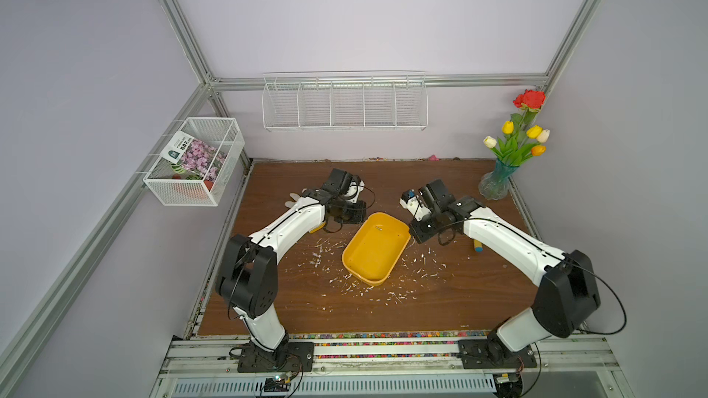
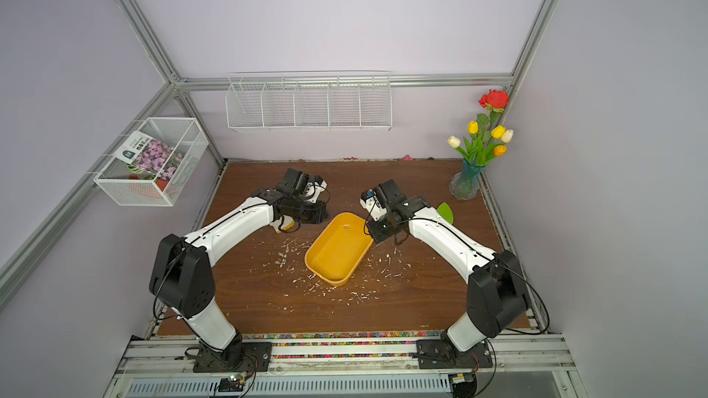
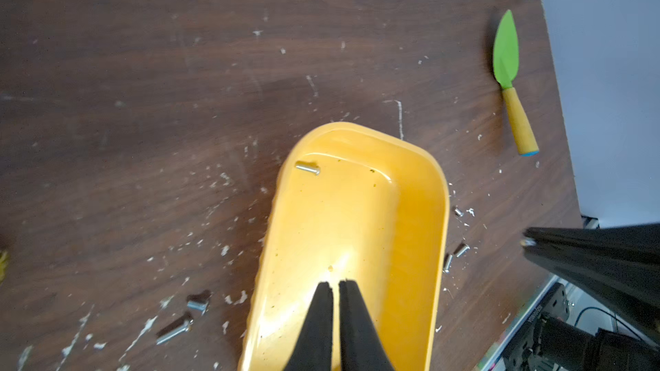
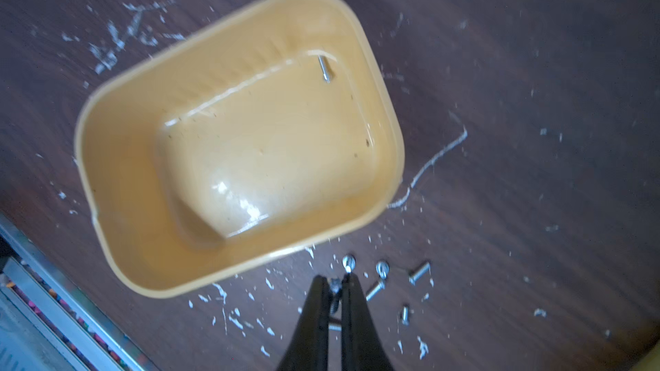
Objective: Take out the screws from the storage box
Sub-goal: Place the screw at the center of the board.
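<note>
The yellow storage box lies slantwise mid-table. One silvery screw rests on its floor near the far corner. My left gripper hovers over the box's floor with only a thin slit between its tips and nothing in it. My right gripper is just outside the box's right rim, shut on a small screw. Several more screws lie on the wood beside it. Two others lie on the box's far side. In both top views the wrists hide the fingertips.
White flecks litter the brown table around the box. A green trowel with a yellow handle lies near the right edge, by the flower vase. Wire baskets hang on the walls. A yellow-white object lies under the left arm.
</note>
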Tool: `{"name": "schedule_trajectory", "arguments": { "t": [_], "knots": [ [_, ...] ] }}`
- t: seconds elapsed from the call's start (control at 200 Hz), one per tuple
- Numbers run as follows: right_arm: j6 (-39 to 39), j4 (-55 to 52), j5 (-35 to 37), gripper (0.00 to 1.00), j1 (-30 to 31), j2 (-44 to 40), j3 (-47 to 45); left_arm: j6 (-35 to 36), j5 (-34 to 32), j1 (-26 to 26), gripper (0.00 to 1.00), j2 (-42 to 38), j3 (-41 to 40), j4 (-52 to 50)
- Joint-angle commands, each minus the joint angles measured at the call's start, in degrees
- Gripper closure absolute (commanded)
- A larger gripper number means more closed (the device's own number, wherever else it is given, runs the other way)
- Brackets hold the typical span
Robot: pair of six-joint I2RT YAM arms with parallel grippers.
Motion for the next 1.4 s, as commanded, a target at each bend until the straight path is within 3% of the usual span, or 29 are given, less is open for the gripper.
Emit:
{"name": "schedule_trajectory", "arguments": {
  "t": [0.0,0.19,0.25,0.69,0.91,1.005,1.395],
  "knots": [
    [2.5,-0.5,0.8,1.0,-0.4,-1.5,-5.0,3.4,-1.9,-2.1,0.88,1.8,2.6,-0.3],
    [4.5,1.2,2.0,1.0,-0.5,1.5,-8.1,5.7,-5.3,-6.2,0.89,9.8,6.8,-1.8],
    [5.0,1.9,1.9,1.0,-0.5,2.7,-8.6,6.2,-6.0,-6.7,0.85,11.4,7.6,-1.5],
    [5.5,5.9,0.2,0.99,0.0,10.1,-8.9,4.9,-7.2,-7.4,0.77,18.2,9.6,-1.8],
    [5.2,4.9,0.4,0.9,0.8,12.0,-7.6,4.6,-8.3,-7.7,0.72,19.8,10.4,-2.5],
    [5.7,4.9,1.1,0.81,0.8,11.3,-7.4,4.6,-8.1,-7.7,0.71,19.8,10.7,-2.5],
    [5.2,2.8,3.0,0.74,0.8,6.8,-3.4,3.6,-9.7,-7.9,0.68,21.2,11.7,-2.3]
  ]
}}
